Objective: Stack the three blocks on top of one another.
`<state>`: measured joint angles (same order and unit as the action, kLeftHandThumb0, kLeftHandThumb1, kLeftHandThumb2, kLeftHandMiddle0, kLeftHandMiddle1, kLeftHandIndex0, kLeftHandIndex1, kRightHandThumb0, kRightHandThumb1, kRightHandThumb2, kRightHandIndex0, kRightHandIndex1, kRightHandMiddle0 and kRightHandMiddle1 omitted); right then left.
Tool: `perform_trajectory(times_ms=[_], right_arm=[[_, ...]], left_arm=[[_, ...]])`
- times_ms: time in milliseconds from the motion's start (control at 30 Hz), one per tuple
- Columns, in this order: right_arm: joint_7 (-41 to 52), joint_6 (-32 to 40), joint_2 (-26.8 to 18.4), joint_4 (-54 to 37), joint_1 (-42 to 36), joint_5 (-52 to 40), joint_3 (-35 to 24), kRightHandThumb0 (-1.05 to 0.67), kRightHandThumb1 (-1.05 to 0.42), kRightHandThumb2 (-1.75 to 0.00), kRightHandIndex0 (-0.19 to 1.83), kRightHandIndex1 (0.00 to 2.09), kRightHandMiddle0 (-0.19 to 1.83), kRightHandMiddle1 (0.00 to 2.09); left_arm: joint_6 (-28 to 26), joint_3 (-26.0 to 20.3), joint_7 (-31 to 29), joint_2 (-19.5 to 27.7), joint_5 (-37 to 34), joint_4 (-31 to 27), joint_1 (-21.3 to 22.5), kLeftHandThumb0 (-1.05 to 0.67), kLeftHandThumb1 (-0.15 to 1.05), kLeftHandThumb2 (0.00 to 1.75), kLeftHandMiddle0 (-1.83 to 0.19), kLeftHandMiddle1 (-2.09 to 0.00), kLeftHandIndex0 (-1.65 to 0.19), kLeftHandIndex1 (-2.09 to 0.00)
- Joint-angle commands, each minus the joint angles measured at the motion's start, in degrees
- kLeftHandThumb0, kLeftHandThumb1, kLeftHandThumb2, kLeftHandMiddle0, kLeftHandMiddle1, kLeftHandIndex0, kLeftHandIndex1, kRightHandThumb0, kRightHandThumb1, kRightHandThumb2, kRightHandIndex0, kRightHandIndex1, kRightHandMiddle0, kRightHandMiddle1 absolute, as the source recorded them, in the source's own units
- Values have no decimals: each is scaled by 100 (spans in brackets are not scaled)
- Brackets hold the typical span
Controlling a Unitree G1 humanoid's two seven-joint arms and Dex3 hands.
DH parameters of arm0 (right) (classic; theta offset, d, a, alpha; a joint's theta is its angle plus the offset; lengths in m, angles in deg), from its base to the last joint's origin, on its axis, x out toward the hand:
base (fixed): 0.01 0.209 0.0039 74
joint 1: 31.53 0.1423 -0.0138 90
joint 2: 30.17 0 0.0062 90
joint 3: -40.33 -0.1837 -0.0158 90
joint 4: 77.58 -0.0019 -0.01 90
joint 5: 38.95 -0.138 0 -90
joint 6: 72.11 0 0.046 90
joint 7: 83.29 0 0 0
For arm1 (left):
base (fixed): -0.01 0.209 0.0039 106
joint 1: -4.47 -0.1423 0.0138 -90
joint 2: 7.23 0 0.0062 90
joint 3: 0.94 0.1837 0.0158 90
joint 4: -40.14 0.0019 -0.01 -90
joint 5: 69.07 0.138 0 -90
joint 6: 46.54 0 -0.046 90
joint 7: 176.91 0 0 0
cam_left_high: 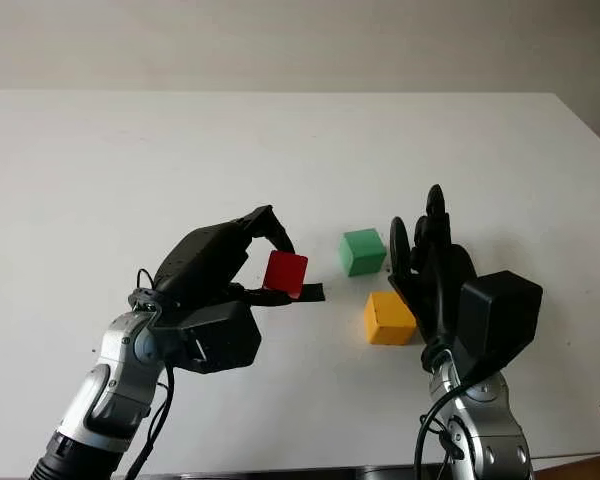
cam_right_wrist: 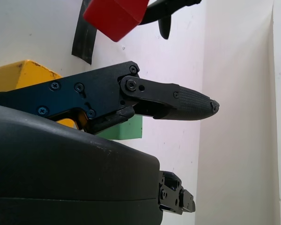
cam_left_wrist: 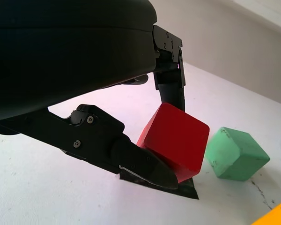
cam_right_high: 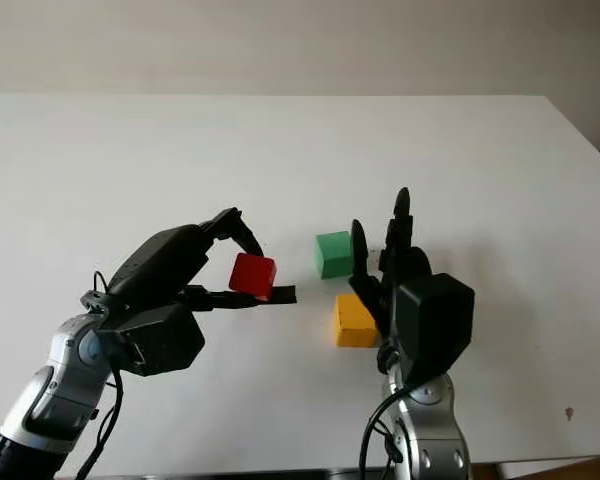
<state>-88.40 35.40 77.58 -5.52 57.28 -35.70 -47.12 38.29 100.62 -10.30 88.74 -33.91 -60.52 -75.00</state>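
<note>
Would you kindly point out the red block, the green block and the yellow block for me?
red block [cam_left_high: 285, 273], left eye view, front face.
green block [cam_left_high: 362, 251], left eye view, middle.
yellow block [cam_left_high: 388, 318], left eye view, middle.

No text, label, brand, number or sign can be read on the blocks, the hands or the table in any view.

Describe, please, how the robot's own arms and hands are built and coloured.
Both forearms are silver-grey metal segments with black cables looping beside the wrists. The left hand and the right hand have glossy black shells and slim black jointed fingers fastened by small screws, with ribbed, tapered fingertips. A boxy black housing sits at each wrist. No markings are visible.
</note>
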Motion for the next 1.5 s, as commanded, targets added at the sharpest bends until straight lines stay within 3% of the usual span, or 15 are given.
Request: perform_trajectory(times_ms=[0, 200, 600, 967, 1133, 1200, 1267, 1467], right_arm=[[-14, -95, 24, 21, -1, 24, 12, -61, -105, -56, -19, 4, -16, 6], [-34, -136, 40, 59, 14, 45, 19, -61, -105, -56, -18, 5, -15, 6], [-25, -83, 67, -14, -26, 67, 2, -62, -105, -55, -18, 5, -14, 6], [-16, 56, 47, -288, -85, 26, -156, -70, -105, -53, -18, 5, -14, 6], [4, 119, 27, -476, -133, -47, -263, -69, -105, -51, -18, 5, -13, 6], [39, 104, -3, -510, -140, -93, -314, -68, -105, -51, -18, 5, -14, 5], [59, 110, -18, -522, -137, -125, -352, -69, -105, -51, -19, 5, -15, 5], [65, 155, -73, -561, -148, -86, -389, -70, -105, -50, -18, 5, -14, 6]], left_arm=[[-115, 38, -37, -38, 25, -183, -76, -40, 105, 7, -26, -6, -16, -193], [-336, 90, -44, -53, 139, -193, -29, -41, 105, 6, -28, -6, -17, -192], [-551, 208, -107, -221, -4, 35, 130, -42, 104, 6, -29, -5, -23, -168], [-495, 339, 100, -412, -77, 386, 281, -43, 105, 6, -28, -5, -22, -188], [-512, 402, 65, -377, -41, 404, 301, -42, 104, 6, -26, -5, -21, -185], [-518, 423, 60, -366, -21, 404, 299, -42, 104, 6, -26, -5, -23, -173], [-510, 418, 56, -364, -30, 414, 290, -43, 102, 5, -24, -5, -27, -148], [-425, 416, -13, -289, -60, 391, 268, -55, 101, 5, -9, -4, -8, -102]])
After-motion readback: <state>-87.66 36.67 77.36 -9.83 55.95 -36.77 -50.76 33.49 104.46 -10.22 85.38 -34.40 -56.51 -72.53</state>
